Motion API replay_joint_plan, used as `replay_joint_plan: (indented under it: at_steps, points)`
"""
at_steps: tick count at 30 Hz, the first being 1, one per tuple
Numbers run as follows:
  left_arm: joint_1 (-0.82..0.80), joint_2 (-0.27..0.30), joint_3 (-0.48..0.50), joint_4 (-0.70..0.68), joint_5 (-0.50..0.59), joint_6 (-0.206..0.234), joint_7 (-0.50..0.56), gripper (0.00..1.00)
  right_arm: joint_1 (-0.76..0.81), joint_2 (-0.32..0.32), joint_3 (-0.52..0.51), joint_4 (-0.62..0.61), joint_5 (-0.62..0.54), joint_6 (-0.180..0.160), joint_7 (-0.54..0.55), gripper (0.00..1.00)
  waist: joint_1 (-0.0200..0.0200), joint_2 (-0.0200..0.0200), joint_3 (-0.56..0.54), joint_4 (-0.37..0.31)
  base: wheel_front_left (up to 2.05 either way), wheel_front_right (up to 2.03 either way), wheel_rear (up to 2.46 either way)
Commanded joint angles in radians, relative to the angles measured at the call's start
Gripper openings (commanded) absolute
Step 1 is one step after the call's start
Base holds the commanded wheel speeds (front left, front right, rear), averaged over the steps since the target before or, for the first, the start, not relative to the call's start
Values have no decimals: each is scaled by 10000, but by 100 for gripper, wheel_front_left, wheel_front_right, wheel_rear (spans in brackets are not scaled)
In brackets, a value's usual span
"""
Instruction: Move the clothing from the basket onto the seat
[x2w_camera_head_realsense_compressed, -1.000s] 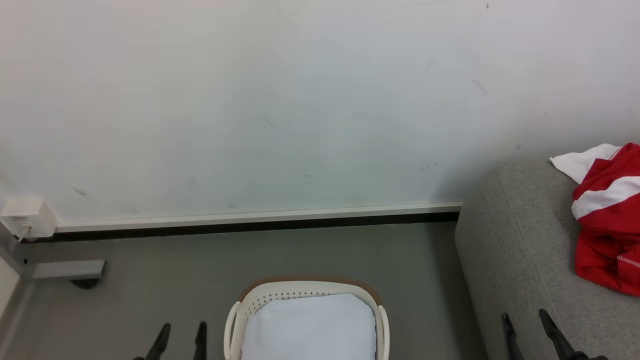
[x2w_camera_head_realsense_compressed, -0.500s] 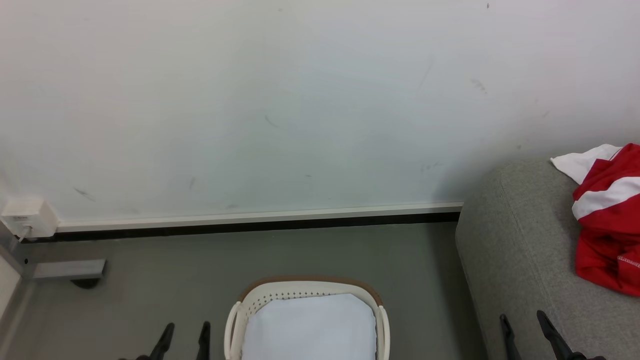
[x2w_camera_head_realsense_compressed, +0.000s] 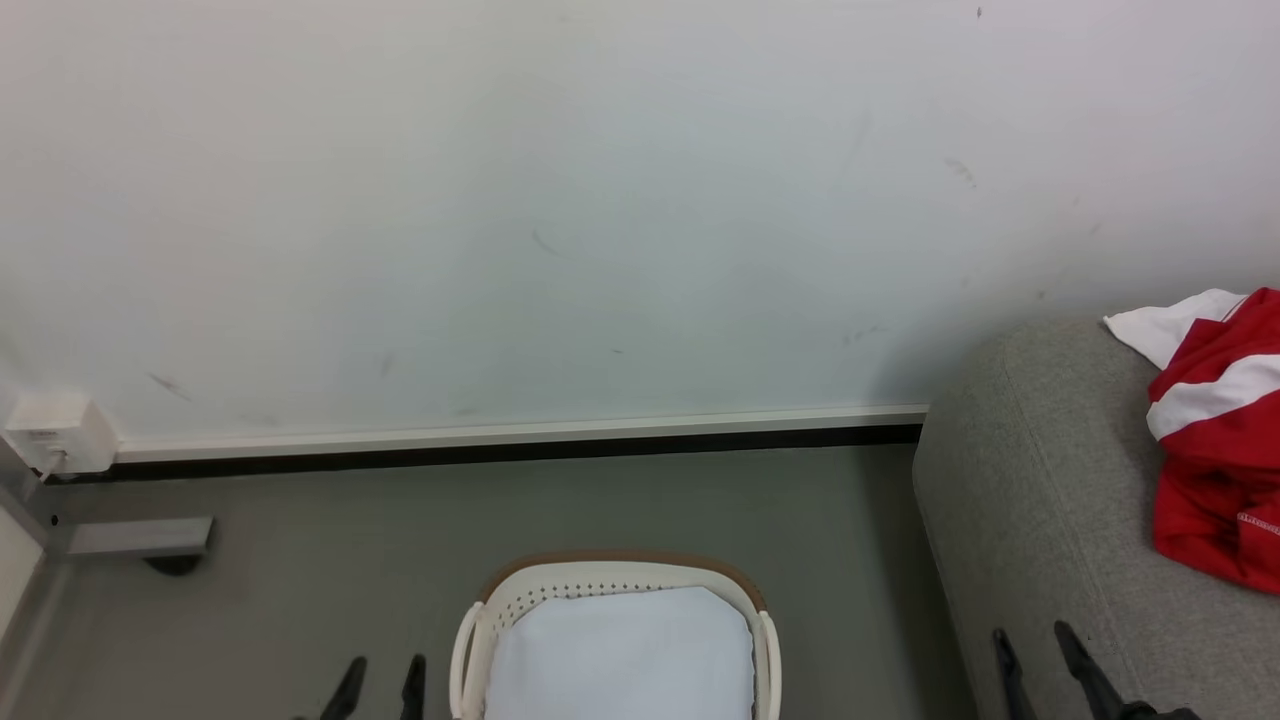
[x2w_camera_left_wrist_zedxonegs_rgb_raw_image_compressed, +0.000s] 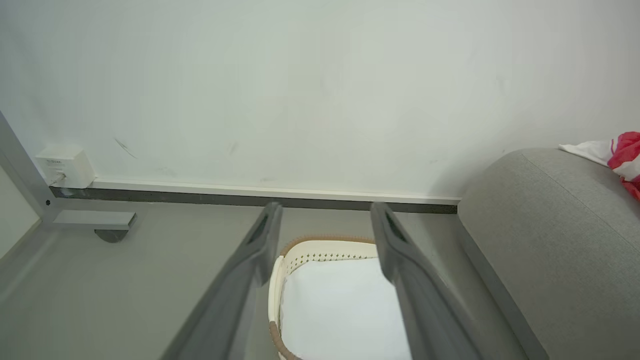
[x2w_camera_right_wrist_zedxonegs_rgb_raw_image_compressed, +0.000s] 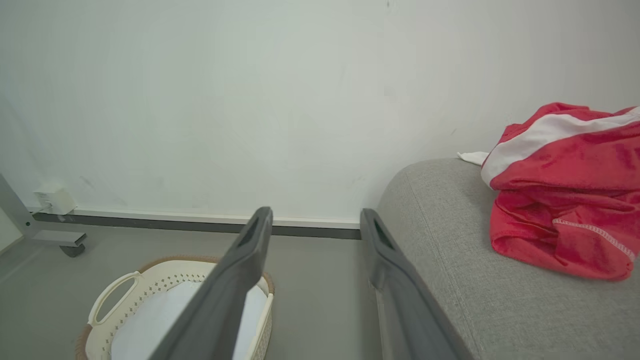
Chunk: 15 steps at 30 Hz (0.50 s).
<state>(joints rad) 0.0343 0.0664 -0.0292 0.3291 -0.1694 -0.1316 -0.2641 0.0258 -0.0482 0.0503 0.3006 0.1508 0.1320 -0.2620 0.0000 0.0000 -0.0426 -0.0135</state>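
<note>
On the floor (x2w_camera_head_realsense_compressed: 400, 520), before the wall (x2w_camera_head_realsense_compressed: 600, 200): laundry basket (x2w_camera_head_realsense_compressed: 610, 573), liner (x2w_camera_head_realsense_compressed: 620, 650) inside. To its right, apart from it: sofa seat (x2w_camera_head_realsense_compressed: 1040, 480), backing against the wall, clothing (x2w_camera_head_realsense_compressed: 1215, 480) lying on top.

Bright, even, diffuse light; sharp focus, with a soft shadow beside the seat (x2w_camera_head_realsense_compressed: 1010, 480).

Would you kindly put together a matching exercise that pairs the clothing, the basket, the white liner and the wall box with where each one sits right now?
Things:
1. clothing
2. basket
3. white liner
4. wall box

Places:
A. inside the basket
B. low on the wall
C. on the grey seat
D. on the floor, beside the seat

Pairs: 1-C, 2-D, 3-A, 4-B.
</note>
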Motion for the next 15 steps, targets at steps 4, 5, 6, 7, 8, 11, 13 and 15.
replay_joint_plan:
  at_steps: [4,5,6,7,8,11,13,15]
  points:
    - [174,-54,-67,287,-19,0,10,0,184,44,25,263,22,0,62,0,0,0,1,1,0,0,0]
    - [130,-55,-27,293,-213,0,78,0,162,43,6,250,226,0,108,0,0,0,4,2,0,0,0]
    - [94,-56,7,289,-415,0,143,0,140,42,-15,237,437,0,158,0,0,0,8,3,0,0,0]
    - [65,-57,36,279,-618,0,203,0,118,39,-38,224,646,-1,209,0,0,0,11,4,0,0,0]
    - [40,-59,60,264,-819,1,259,0,96,37,-61,212,853,-1,261,0,0,0,15,5,0,0,0]
    - [-23,-62,119,206,-1407,1,411,0,30,28,-127,175,1453,-1,409,0,0,0,26,9,0,0,0]
    - [-61,-64,153,167,-1789,1,504,0,-13,24,-169,151,1838,-2,505,0,0,0,33,11,0,0,0]
    - [-97,-67,186,130,-2162,2,596,0,-56,20,-210,128,2215,-2,599,0,0,0,41,13,0,0,0]
